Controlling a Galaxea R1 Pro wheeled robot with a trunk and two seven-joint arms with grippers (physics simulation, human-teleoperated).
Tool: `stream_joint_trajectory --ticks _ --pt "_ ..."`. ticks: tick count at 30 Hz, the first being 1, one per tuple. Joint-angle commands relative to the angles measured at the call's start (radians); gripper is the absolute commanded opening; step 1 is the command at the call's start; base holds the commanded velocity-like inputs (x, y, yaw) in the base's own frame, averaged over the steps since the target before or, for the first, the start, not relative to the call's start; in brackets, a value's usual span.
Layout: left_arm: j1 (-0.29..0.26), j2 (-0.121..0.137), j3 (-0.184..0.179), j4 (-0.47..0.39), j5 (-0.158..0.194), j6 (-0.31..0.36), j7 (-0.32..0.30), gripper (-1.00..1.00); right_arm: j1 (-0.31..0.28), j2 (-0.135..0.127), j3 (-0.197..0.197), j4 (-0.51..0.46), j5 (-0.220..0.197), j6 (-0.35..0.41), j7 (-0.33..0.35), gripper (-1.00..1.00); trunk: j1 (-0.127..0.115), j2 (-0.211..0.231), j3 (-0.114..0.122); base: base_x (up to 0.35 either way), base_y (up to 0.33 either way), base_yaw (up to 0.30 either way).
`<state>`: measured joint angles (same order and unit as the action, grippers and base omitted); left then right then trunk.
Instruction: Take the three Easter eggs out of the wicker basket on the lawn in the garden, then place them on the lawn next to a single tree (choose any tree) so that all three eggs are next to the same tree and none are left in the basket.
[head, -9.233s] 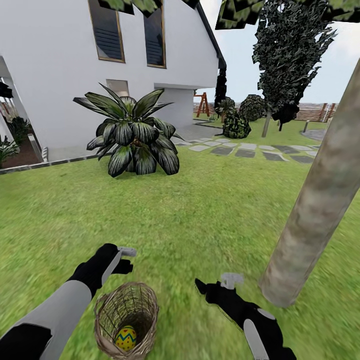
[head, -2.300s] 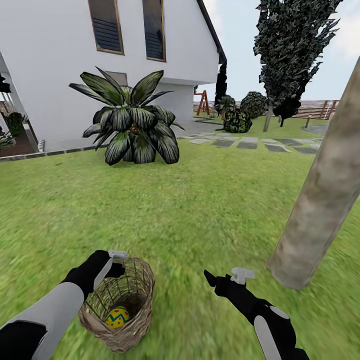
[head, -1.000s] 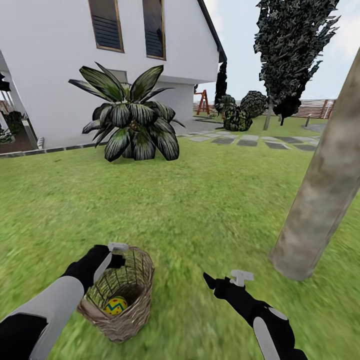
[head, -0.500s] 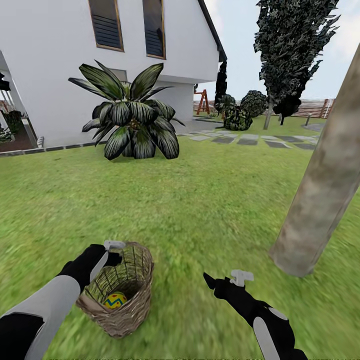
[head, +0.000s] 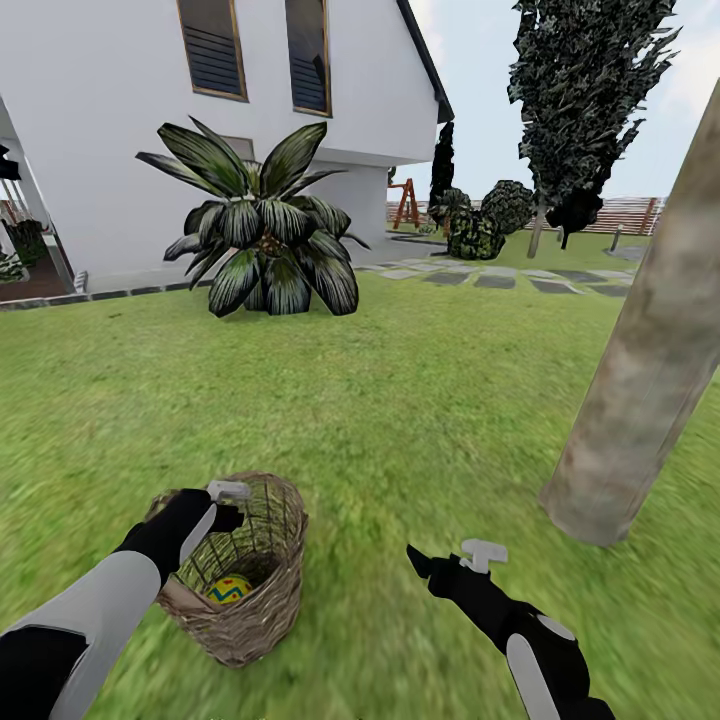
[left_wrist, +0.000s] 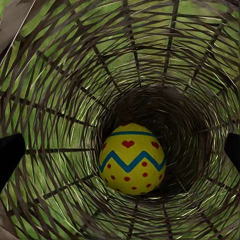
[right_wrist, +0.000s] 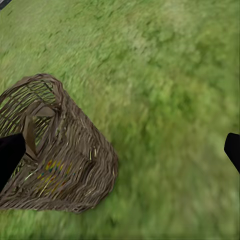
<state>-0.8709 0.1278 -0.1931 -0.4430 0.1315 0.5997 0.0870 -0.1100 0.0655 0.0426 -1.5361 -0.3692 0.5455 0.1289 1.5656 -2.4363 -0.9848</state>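
The wicker basket (head: 250, 590) stands upright on the lawn (head: 400, 420), its mouth facing up. One yellow Easter egg (head: 228, 588) with a blue zigzag and red dots rests at its bottom, large in the left wrist view (left_wrist: 132, 159). My left gripper (head: 218, 508) is inside the basket's mouth, open, its fingertips (left_wrist: 10, 156) wide apart and short of the egg. To the right, my right gripper (head: 468, 556) hovers open over bare grass, with the basket (right_wrist: 60, 155) beside it. The tree (head: 645, 380) trunk rises at the right.
A dark-fronded palm (head: 262, 240) stands ahead before the white house (head: 110, 130). Stone slabs (head: 500, 280), shrubs (head: 475, 238), a dark conifer (head: 585, 90), a playset (head: 405, 205) and a fence (head: 630, 215) lie far back right. Open grass stretches between basket and trunk.
The basket still stands upright, and my left gripper has gone deeper into its mouth. The right arm has hardly moved. The view shifted slightly.
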Motion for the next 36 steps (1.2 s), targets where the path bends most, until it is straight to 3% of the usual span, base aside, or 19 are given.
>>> stream_joint_trajectory --ticks 1,9,36 --pt "0.000 0.001 -0.008 -0.002 0.011 0.005 0.008 1.00 0.000 0.000 -0.001 -0.001 -0.002 0.005 0.002 1.00 0.004 -0.008 -0.004 0.000 0.000 0.000" --pt "0.000 0.001 -0.008 -0.002 0.009 0.006 0.009 1.00 0.000 0.000 -0.001 -0.001 -0.002 0.005 0.003 1.00 0.034 -0.064 -0.029 0.000 0.000 0.000" --pt "0.000 0.001 -0.008 -0.001 0.010 0.011 0.005 1.00 -0.001 0.000 -0.001 -0.001 -0.002 0.005 0.002 1.00 0.047 -0.070 -0.134 0.000 0.000 0.000"
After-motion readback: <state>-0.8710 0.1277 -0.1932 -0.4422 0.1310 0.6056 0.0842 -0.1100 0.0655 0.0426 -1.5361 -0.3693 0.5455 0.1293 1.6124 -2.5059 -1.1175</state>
